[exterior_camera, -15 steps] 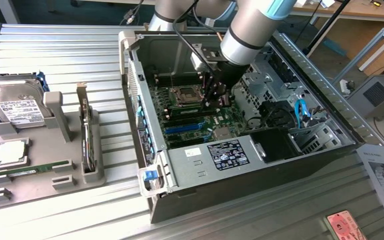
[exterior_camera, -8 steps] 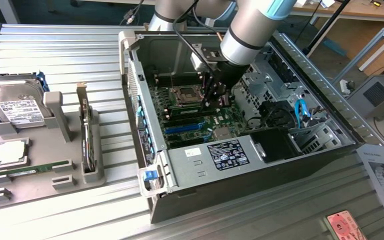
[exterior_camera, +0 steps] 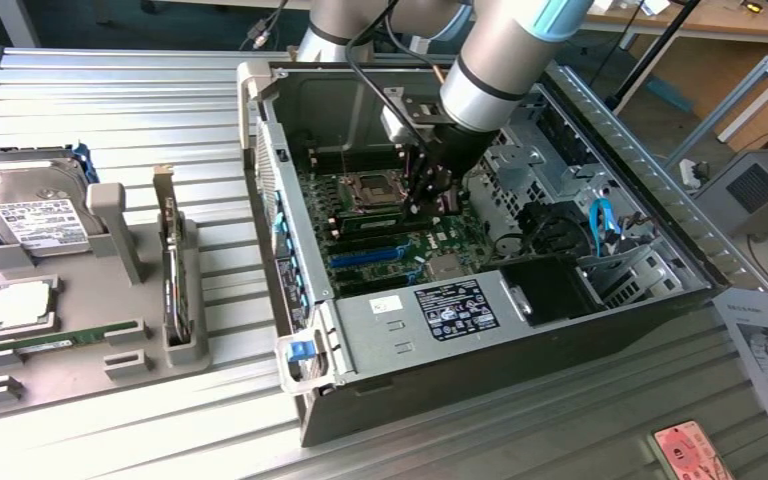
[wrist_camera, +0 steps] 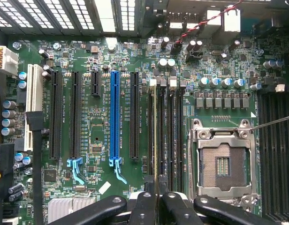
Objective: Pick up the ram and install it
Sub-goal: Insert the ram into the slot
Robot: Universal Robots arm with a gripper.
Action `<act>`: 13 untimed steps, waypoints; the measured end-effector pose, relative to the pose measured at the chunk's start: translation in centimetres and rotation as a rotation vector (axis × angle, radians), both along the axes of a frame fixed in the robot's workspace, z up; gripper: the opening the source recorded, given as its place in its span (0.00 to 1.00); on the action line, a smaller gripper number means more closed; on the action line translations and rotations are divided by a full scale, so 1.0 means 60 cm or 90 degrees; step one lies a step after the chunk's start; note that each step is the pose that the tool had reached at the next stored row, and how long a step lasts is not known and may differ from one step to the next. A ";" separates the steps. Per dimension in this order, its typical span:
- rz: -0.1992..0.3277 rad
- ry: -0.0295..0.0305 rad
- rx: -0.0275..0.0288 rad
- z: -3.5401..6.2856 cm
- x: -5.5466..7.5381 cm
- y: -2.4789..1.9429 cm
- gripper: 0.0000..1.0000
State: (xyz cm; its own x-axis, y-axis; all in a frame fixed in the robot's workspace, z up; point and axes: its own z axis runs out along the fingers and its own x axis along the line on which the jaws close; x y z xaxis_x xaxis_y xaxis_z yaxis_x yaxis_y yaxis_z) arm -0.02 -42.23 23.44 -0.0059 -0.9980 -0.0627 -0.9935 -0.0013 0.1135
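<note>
The ram (wrist_camera: 155,136) shows edge-on as a thin pale-green line. It runs along the memory slot nearest the black expansion slots on the big green motherboard (wrist_camera: 97,140). My gripper (wrist_camera: 156,206) is shut on it, with one black finger on each side of the stick. I cannot tell whether the ram sits in the slot or hangs just above it. In the exterior view my gripper (exterior_camera: 427,205) reaches down into the open computer case (exterior_camera: 398,330), beside the empty processor socket (exterior_camera: 371,187).
The other memory slots (wrist_camera: 175,136) lie between the ram and the open socket (wrist_camera: 222,164). A blue slot (wrist_camera: 115,117) and several black ones run parallel. Left of the case, a grey tray (exterior_camera: 144,360) holds a hard drive (exterior_camera: 31,215), a square chip (exterior_camera: 21,303) and a green stick (exterior_camera: 57,338).
</note>
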 end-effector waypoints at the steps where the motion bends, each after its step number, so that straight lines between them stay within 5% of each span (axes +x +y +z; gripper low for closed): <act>1: 0.000 0.0000 0.0000 0.000 0.000 0.0000 0.12; 13: 0.000 -0.0005 0.0000 -0.004 0.000 0.0000 0.12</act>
